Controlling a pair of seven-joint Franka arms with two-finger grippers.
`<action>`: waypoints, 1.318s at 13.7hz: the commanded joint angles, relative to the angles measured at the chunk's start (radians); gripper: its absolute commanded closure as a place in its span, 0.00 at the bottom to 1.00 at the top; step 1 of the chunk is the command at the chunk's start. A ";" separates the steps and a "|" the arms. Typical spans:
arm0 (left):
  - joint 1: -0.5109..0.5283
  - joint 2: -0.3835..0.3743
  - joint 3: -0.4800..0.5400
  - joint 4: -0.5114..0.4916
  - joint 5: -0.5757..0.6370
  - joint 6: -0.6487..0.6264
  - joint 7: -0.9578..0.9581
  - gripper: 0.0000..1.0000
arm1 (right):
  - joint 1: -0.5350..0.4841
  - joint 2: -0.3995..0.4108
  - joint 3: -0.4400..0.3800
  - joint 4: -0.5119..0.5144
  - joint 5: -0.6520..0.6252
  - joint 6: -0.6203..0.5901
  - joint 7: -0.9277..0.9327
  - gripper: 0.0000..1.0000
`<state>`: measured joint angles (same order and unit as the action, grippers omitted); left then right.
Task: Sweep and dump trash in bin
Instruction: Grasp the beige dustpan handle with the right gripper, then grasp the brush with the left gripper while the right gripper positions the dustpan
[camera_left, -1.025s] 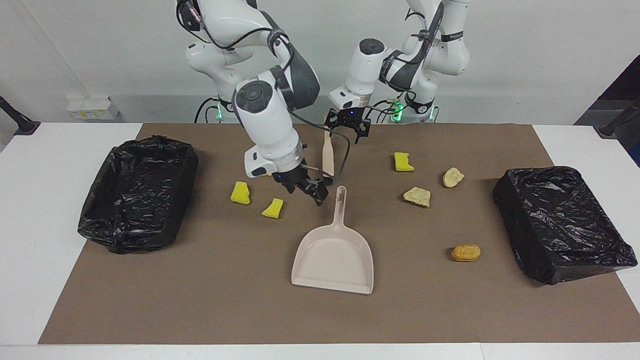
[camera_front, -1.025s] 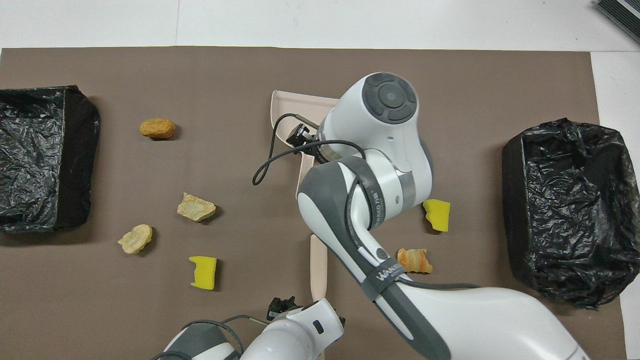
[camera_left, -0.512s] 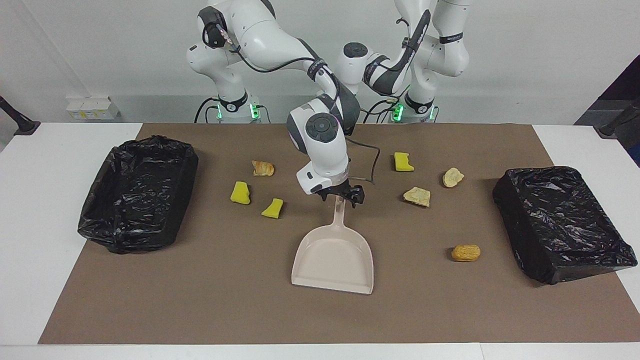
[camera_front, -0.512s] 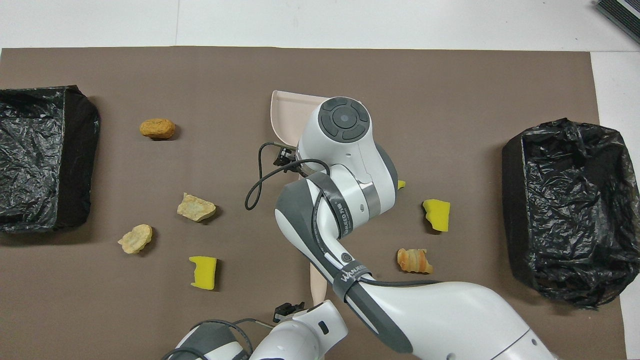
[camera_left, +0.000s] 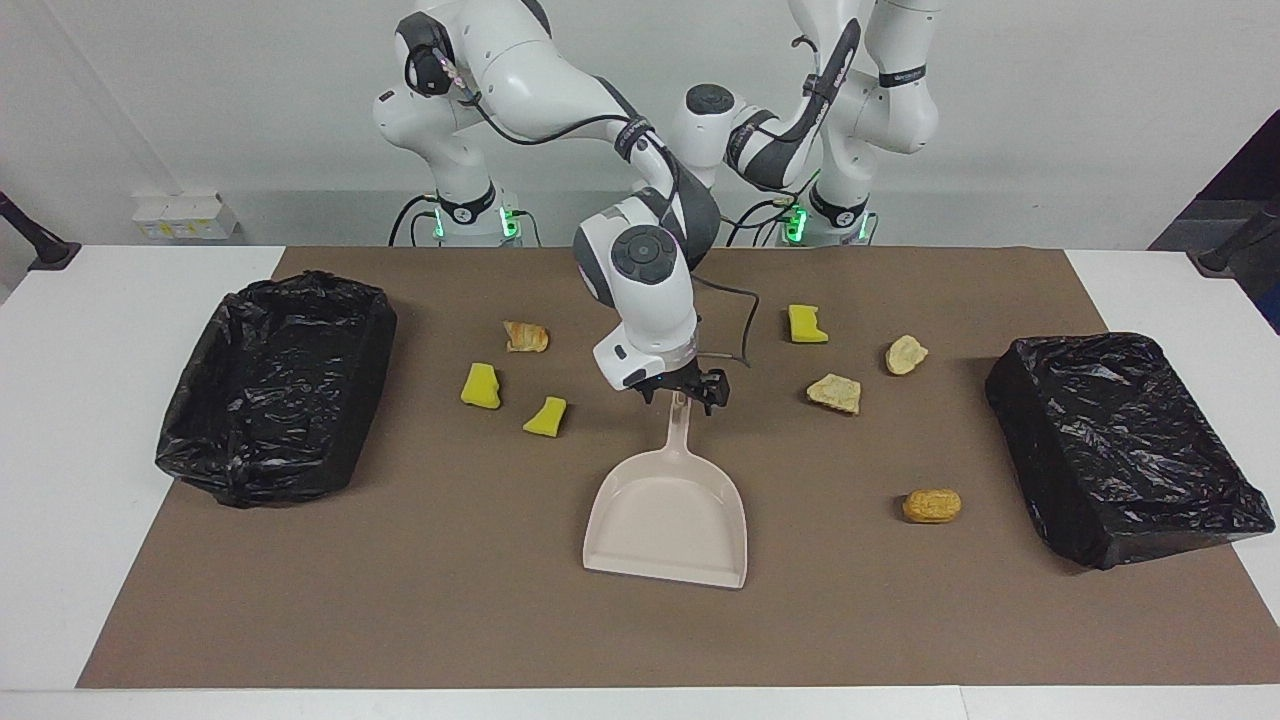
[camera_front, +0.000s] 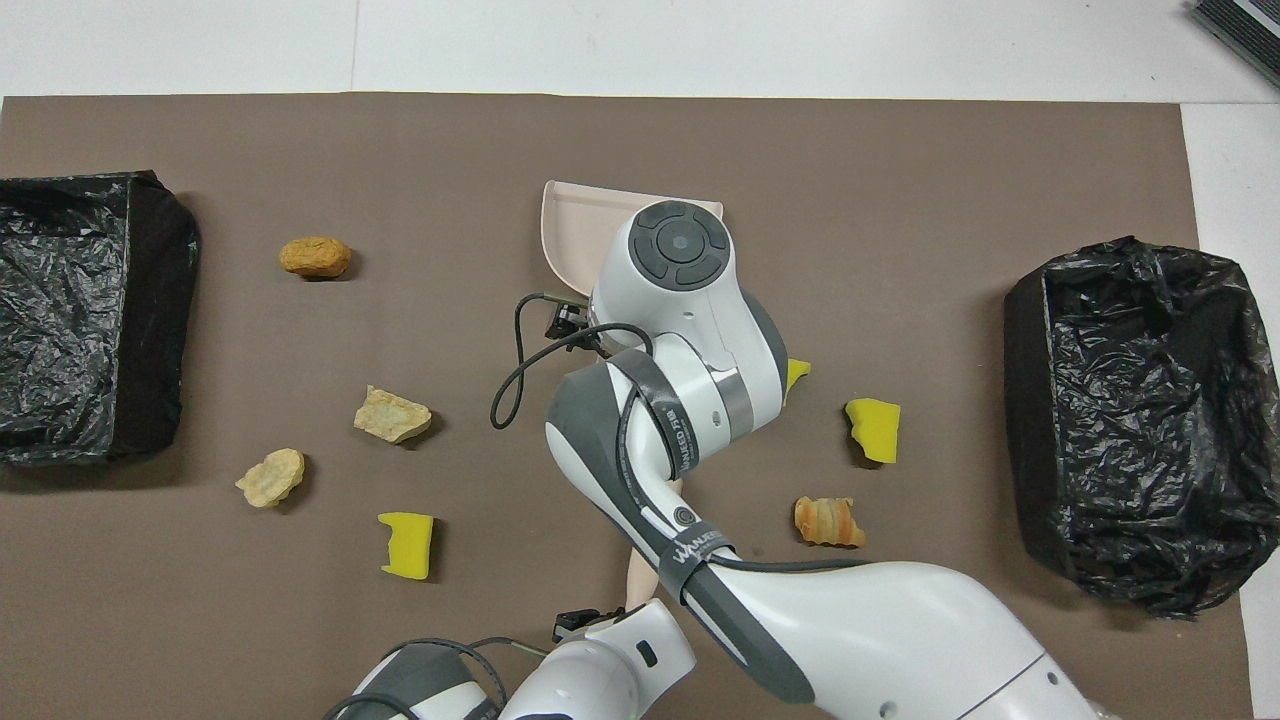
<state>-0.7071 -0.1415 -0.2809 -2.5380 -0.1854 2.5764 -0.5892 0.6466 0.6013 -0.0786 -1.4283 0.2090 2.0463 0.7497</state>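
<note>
The beige dustpan (camera_left: 665, 520) lies mid-mat with its handle (camera_left: 680, 425) pointing toward the robots. My right gripper (camera_left: 682, 392) is down at the handle's end, open, one finger on each side of it. My left gripper (camera_front: 588, 623) is hidden by the right arm in the facing view. From above it sits at the robots' edge, at the end of the beige brush handle (camera_front: 640, 565). Trash lies scattered: yellow sponge chunks (camera_left: 481, 386) (camera_left: 546, 417) (camera_left: 806, 324) and bread-like lumps (camera_left: 525, 336) (camera_left: 834, 392) (camera_left: 905, 354) (camera_left: 931, 505).
Two bins lined with black bags stand on the brown mat (camera_left: 400, 620). One bin (camera_left: 275, 385) is at the right arm's end and one bin (camera_left: 1125, 445) is at the left arm's end. The right arm's cable (camera_front: 510, 375) loops beside the dustpan handle.
My right gripper swung from beside the dustpan handle to over its end and came down astride it. My left gripper, earlier open around the brush handle, has closed and is now hidden by the right arm.
</note>
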 joint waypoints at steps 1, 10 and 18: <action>0.018 -0.023 0.002 -0.001 0.003 -0.067 -0.011 1.00 | -0.012 -0.005 0.000 -0.011 -0.013 0.018 -0.039 0.54; 0.214 -0.254 0.003 0.063 0.156 -0.568 0.003 1.00 | -0.030 -0.069 -0.009 0.000 -0.029 -0.070 -0.124 1.00; 0.658 -0.162 0.000 0.174 0.230 -0.561 0.221 1.00 | -0.076 -0.331 -0.006 -0.079 -0.123 -0.429 -0.571 1.00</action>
<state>-0.1422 -0.3639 -0.2686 -2.4255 0.0286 2.0192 -0.4292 0.5652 0.3200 -0.0956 -1.4240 0.1352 1.6296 0.2945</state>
